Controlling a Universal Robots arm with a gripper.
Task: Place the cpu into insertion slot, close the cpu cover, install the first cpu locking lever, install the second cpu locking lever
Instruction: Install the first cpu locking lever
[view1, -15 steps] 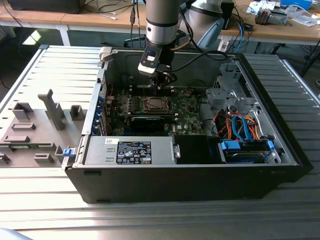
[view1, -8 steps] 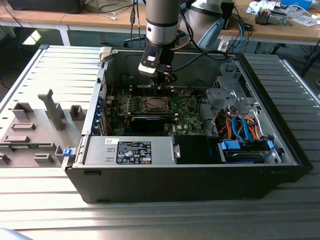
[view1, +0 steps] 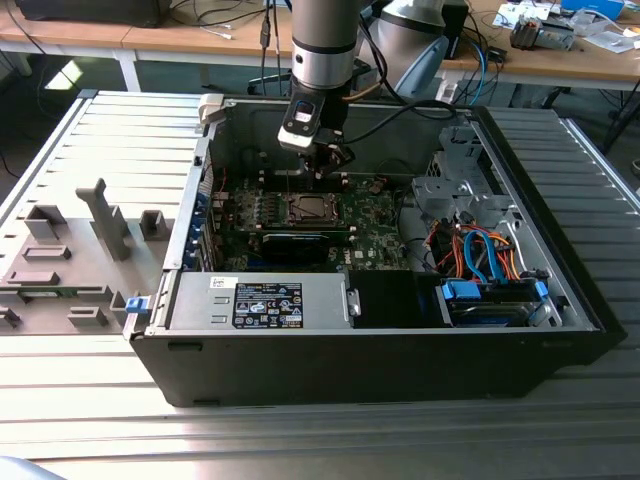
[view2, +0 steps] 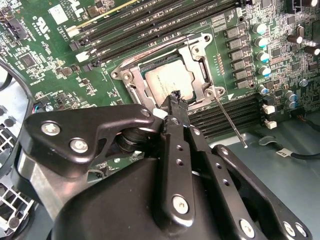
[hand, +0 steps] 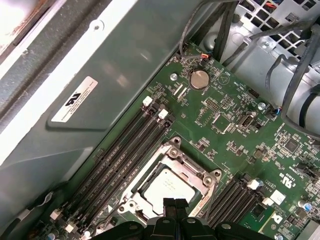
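The silvery cpu (view2: 167, 80) (hand: 167, 186) lies flat in the insertion slot (view1: 308, 208) on the green motherboard, covering the contact field. The grey cpu cover (view2: 197, 56) (hand: 194, 172) is folded down around it, and the chip shows through its window. One thin locking lever (view2: 229, 120) sticks out loose from a corner of the socket. My gripper (view2: 175, 96) (hand: 174, 202) (view1: 326, 168) hovers just above the socket's edge, shut, with nothing between its black fingers.
Rows of long memory slots (view2: 150, 25) (hand: 117, 160) run on both sides of the socket. Inside the open computer case (view1: 180, 250), a drive cage with coloured cables (view1: 480, 255) fills the exterior view's right. A power supply (view1: 260, 300) sits in front.
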